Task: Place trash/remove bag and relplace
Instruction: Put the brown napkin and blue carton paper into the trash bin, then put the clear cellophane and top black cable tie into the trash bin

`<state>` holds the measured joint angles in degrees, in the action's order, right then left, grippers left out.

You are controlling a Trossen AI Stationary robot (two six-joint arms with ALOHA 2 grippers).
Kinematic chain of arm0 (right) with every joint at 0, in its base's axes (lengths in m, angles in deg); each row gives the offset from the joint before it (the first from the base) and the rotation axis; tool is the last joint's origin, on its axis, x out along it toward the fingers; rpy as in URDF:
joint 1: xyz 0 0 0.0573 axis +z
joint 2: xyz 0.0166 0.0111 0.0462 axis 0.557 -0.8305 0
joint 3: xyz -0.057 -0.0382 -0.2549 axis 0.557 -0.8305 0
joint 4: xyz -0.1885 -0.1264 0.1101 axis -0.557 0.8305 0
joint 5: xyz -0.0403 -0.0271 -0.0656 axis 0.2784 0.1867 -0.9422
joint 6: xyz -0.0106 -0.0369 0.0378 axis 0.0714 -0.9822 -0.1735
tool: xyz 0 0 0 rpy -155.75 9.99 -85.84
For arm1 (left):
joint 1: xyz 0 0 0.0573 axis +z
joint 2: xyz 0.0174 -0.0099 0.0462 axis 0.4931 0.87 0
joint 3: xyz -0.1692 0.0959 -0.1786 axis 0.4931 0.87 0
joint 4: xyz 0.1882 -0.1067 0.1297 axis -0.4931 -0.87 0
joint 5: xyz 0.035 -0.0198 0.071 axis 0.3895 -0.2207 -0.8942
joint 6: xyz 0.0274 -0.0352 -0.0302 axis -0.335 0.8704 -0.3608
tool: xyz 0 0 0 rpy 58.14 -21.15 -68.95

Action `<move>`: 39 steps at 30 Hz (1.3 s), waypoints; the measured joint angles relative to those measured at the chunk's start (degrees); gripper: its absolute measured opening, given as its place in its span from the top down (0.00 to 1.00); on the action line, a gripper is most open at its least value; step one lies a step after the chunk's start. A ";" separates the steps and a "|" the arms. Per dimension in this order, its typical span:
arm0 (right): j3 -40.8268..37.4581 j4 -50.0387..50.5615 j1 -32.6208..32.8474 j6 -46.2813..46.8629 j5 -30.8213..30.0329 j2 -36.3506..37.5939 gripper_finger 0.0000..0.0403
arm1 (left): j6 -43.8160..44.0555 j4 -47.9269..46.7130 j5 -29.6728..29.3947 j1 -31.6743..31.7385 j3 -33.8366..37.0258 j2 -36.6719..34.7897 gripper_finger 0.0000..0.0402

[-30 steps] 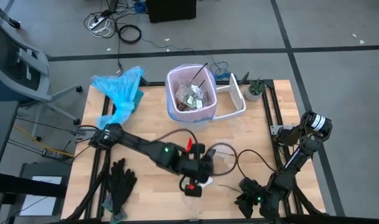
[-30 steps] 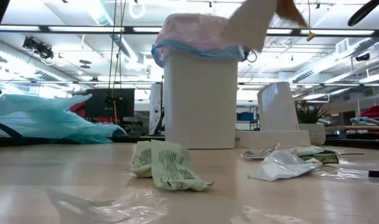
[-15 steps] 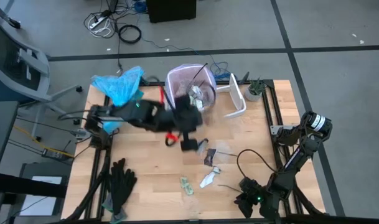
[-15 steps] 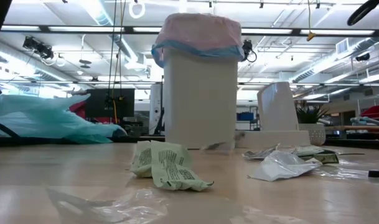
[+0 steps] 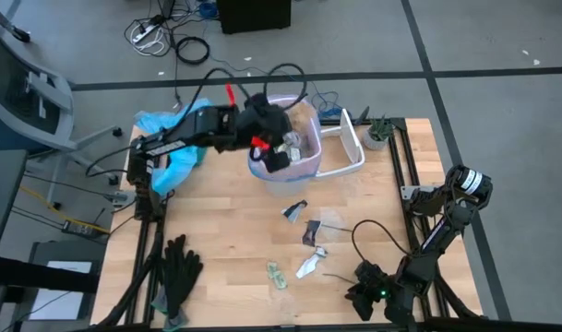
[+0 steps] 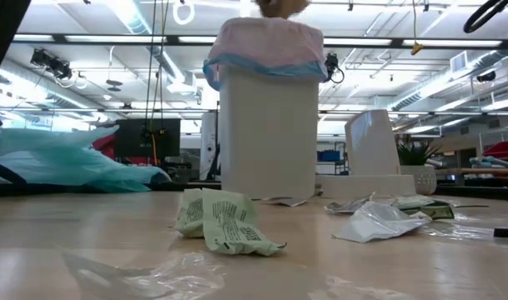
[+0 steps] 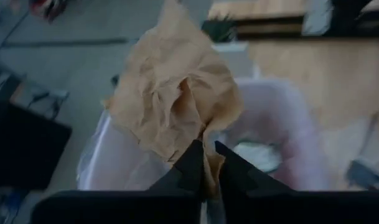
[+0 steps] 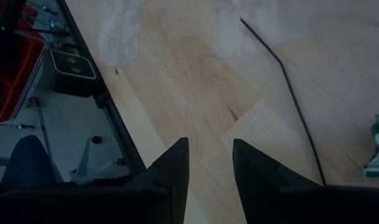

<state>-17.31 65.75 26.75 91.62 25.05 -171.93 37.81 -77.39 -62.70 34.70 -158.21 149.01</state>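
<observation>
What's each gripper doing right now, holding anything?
Left gripper: over the lined bin, fingers pinching a brown paper piece.
Right gripper: open, empty, low over the table's near-right corner.

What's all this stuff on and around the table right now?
Bin: one, white, back middle of the table, lined with a pink bag.
Brown paper: one crumpled piece, held over the bin.
Lid: one, white, right of the bin.
Blue bag: one, light blue, back left corner.
Plant: one small, green, back right corner.
Gloves: black, front left.
Scraps: several, paper, wrappers and clear film, table middle.
Black stick: one, thin, near the front right.
Left gripper: pinching the brown paper above the bin.
Right gripper: open, low at the front right edge.
</observation>
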 joint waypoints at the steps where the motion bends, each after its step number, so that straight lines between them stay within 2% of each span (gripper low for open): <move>1: 0.00 0.05 -0.01 0.18 -0.28 0.00 0.72 | 0.64 -1.01 0.02 0.92 0.00 0.04 0.88; 8: 0.00 0.06 -0.85 0.40 -2.66 0.00 0.72 | 2.56 -8.43 5.20 5.08 0.00 0.01 0.72; 14: 0.00 1.19 -2.63 -0.05 -2.63 0.00 0.72 | 0.98 -6.56 5.90 5.79 0.00 0.01 0.64; 21: 0.00 1.33 -5.12 -0.45 -2.54 0.00 0.72 | -1.54 -5.48 5.95 5.74 0.00 0.01 0.62; 23: 0.00 1.31 -6.13 -3.41 -2.26 0.00 0.72 | 0.15 -5.59 6.05 5.74 0.00 -0.16 0.62; 25: 0.00 1.32 -7.30 -6.54 -1.50 0.00 0.72 | 2.80 -6.06 7.98 5.63 0.00 -0.60 0.62; 28: 0.00 1.35 -9.37 -12.14 -0.71 0.00 0.72 | 5.79 -6.94 14.42 3.97 0.00 -1.48 0.62; 30: 0.00 1.29 -10.97 -16.16 -0.59 0.00 0.72 | 6.82 -8.04 16.02 1.93 -0.02 -1.63 0.62; 33: 0.00 1.27 -14.16 -21.60 2.77 0.00 0.72 | 8.30 -10.57 15.51 -1.81 -0.01 -1.57 0.62; 39: 0.00 0.81 -22.10 -31.92 14.74 0.00 0.72 | 12.66 -14.19 10.83 -11.03 0.00 -1.57 0.62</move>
<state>-17.31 66.55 4.65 59.69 39.80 -171.93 50.48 -91.58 -51.88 23.67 -158.21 147.44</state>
